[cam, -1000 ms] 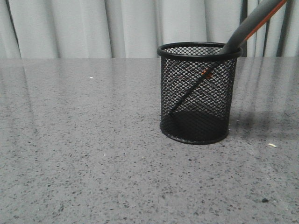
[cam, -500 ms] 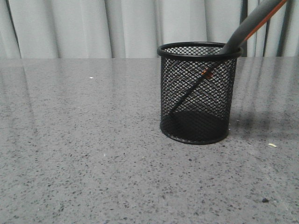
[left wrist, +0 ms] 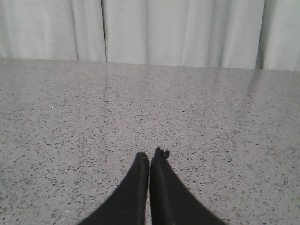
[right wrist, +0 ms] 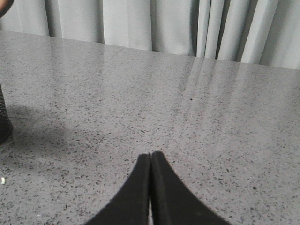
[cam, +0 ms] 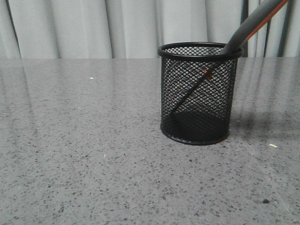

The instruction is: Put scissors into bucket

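Both sets of fingers, left [left wrist: 149, 157] and right [right wrist: 150, 154], together; scissors [cam: 248, 26] tilted inside unlabelled bucket [cam: 199, 93].

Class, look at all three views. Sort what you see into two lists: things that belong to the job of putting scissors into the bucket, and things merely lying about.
Belongs to the job:
- black wire-mesh cylindrical bucket
- scissors with dark grey, orange-lined handles, leaning inside the bucket

Merely lying about:
- small pale crumb on the speckled grey table
- tiny dark speck

Nothing has changed: the scissors [cam: 243, 29] lean unmoved in the bucket [cam: 198, 93].
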Controlling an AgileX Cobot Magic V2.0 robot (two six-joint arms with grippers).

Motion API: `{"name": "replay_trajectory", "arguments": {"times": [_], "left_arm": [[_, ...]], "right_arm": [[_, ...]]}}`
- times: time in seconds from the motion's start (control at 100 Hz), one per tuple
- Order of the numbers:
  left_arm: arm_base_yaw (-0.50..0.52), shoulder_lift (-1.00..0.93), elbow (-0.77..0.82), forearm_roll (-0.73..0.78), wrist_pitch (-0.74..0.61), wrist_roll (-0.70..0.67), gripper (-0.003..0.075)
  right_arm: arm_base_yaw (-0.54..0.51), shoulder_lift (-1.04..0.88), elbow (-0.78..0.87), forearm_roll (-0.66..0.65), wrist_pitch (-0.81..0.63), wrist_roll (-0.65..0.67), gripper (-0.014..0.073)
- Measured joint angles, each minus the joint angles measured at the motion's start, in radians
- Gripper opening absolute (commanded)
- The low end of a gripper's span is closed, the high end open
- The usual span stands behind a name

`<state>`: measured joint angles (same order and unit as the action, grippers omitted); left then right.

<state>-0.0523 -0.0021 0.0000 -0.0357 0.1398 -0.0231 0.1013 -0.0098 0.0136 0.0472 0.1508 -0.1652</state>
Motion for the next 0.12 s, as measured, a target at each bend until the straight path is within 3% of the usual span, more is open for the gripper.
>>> {"name": "replay_trajectory", "arguments": {"times": [0.12], "left_arm": [[0.000, 0.000, 0.000, 0.000, 0.000, 0.000, -0.0020]], "right_arm": [[0.000, 0.000, 0.000, 0.000, 0.001, 0.000, -0.0066]]}}
